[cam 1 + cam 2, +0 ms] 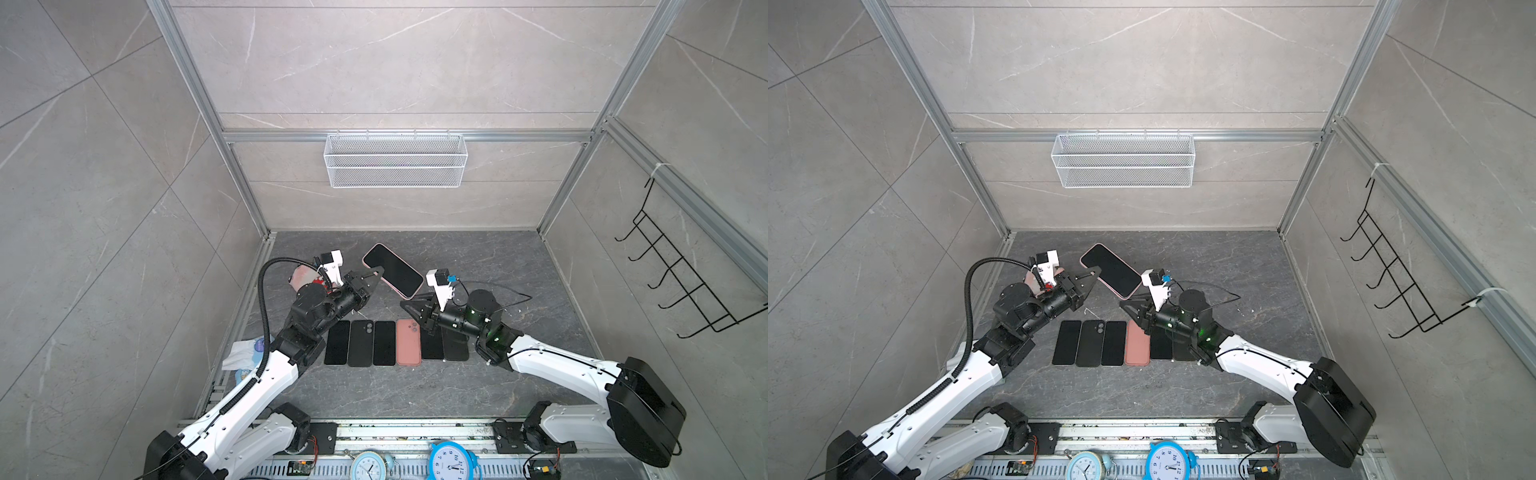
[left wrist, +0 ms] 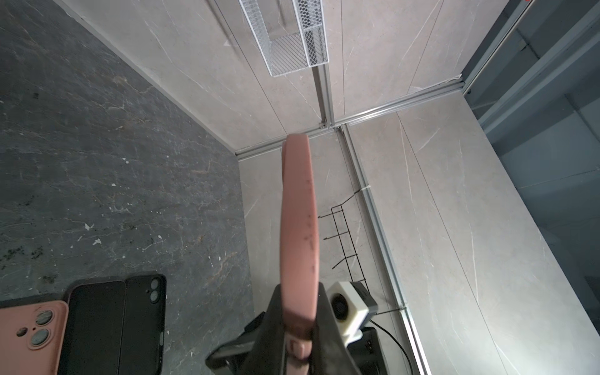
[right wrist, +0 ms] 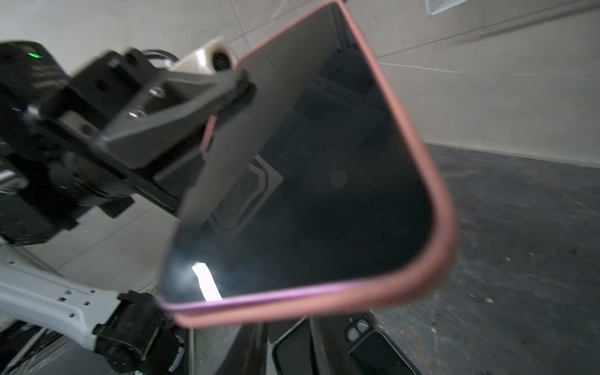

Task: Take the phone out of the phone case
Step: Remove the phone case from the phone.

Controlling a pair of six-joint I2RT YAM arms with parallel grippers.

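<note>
one phone (image 1: 394,272) seated in pink case (image 2: 297,227); left fingers (image 1: 374,275) clenched on case edge; right fingers (image 1: 411,308): cannot tell.

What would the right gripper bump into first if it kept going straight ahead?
Probably the phone in its pink case, held up by the left gripper: its near corner sits just ahead of the right gripper. Depth is unclear.

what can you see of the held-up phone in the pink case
The pink-cased phone hangs tilted above the table, screen up, clamped at one long edge by the left hand. Dark glossy screen, off, mirroring a light; matte, scuffed pink case rims it. At one short end a lilac phone edge shows above the rim.
</note>
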